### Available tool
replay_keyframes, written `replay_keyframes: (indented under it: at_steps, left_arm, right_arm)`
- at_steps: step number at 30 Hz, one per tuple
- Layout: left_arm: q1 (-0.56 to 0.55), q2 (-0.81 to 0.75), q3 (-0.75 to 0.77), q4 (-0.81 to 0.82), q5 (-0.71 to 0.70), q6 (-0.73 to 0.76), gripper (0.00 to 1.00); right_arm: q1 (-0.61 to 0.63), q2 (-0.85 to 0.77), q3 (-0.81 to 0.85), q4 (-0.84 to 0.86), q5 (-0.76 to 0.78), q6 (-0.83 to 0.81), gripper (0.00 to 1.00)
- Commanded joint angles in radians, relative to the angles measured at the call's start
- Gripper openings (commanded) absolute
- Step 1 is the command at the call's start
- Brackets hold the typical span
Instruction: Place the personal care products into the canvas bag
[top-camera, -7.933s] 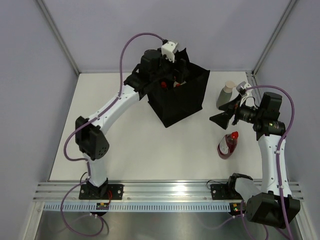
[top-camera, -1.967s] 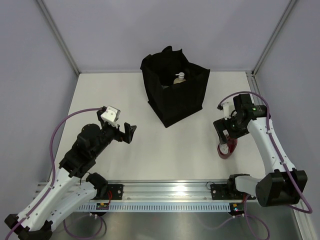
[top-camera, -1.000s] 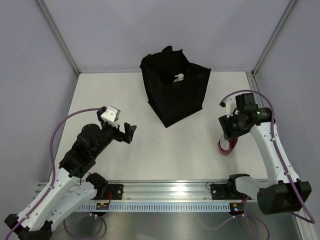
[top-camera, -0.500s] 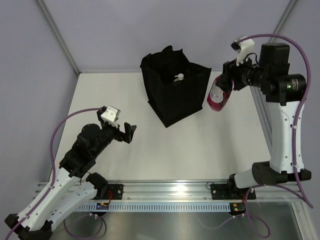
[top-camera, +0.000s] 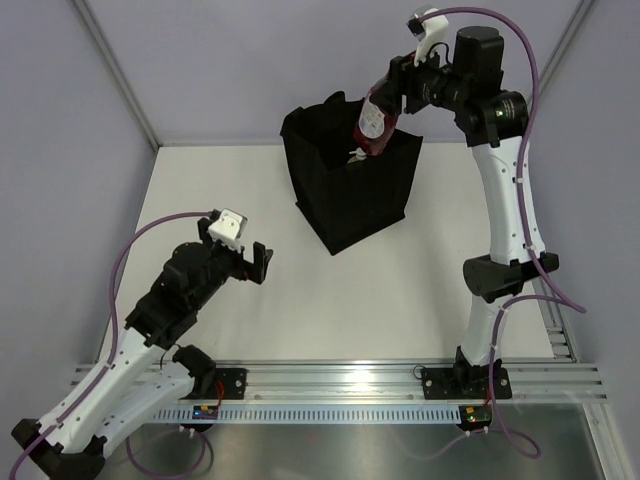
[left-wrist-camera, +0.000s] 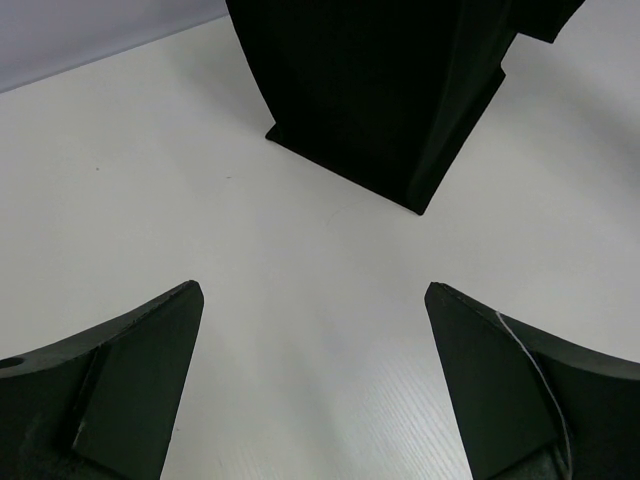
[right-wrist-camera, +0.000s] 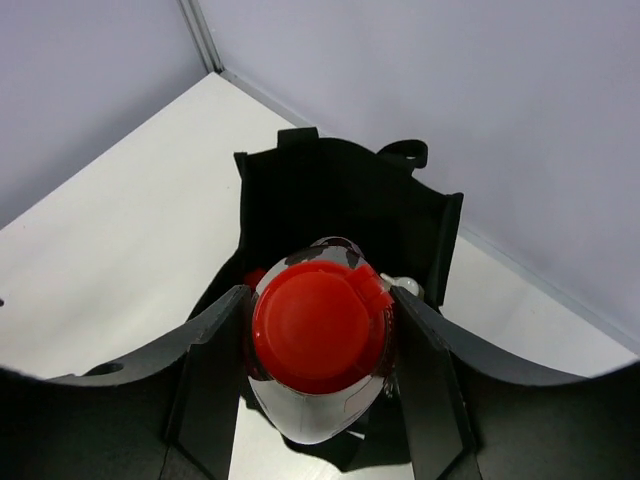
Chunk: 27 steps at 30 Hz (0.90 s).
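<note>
Right gripper (top-camera: 392, 92) clamps 1 dark red bottle (top-camera: 373, 128) above the bag (top-camera: 340, 205) mouth; left gripper (top-camera: 252, 262) gapes wide, empty (parked well aside). Risk: released off-centre, the bottle may strike the rim and tumble outside.

Stretches the right arm (top-camera: 505, 200) tall from five o'clock to one o'clock, right gripper (top-camera: 382, 100) aimed toward nine, clamped on a dark red bottle (top-camera: 372, 128). Crouches the left arm (top-camera: 150, 320) at seven o'clock, left gripper (top-camera: 252, 263) spread wide.
</note>
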<state>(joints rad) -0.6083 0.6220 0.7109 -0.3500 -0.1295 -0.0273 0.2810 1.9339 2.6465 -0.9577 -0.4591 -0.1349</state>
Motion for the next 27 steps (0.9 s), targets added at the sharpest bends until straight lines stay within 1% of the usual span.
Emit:
replay_keyframes:
  at_steps: [1,5,8,10,13,16,18,20,22,25,27]
  left_arm:
    - [0.001,0.013,-0.001,0.040,-0.033,0.020,0.99]
    - [0.002,0.038,0.001,0.036,-0.029,0.020,0.99]
    - [0.002,0.045,0.002,0.032,-0.028,0.021,0.99]
    - [0.002,0.042,0.002,0.032,-0.030,0.021,0.99]
    - [0.002,0.033,0.001,0.032,-0.033,0.021,0.99]
    - [0.002,0.028,0.002,0.032,-0.029,0.020,0.99]
    - [0.001,0.027,0.005,0.031,-0.022,0.020,0.99]
    - [0.002,0.022,0.007,0.031,-0.016,0.020,0.99]
    - [0.002,0.015,0.006,0.028,-0.010,0.020,0.99]
    - [0.002,0.005,0.006,0.031,-0.005,0.020,0.99]
    - [0.002,0.001,0.005,0.031,-0.001,0.020,0.99]
  right_arm:
    - [0.010,-0.024,0.021,0.315,-0.009,0.072,0.00]
    - [0.027,0.051,0.056,0.434,0.033,0.092,0.00]
    - [0.044,0.137,0.114,0.459,0.088,0.055,0.00]
    - [0.046,0.167,0.112,0.468,0.112,0.035,0.00]
    - [0.046,0.162,0.029,0.482,0.129,-0.003,0.00]
    - [0.046,0.140,-0.069,0.450,0.120,-0.038,0.00]
    - [0.047,0.114,-0.161,0.445,0.128,-0.055,0.00]
    - [0.049,0.099,-0.232,0.450,0.197,-0.109,0.00]
    - [0.049,0.096,-0.250,0.441,0.273,-0.168,0.00]
    - [0.056,0.091,-0.258,0.401,0.316,-0.213,0.00]
    - [0.096,0.071,-0.295,0.378,0.323,-0.242,0.00]
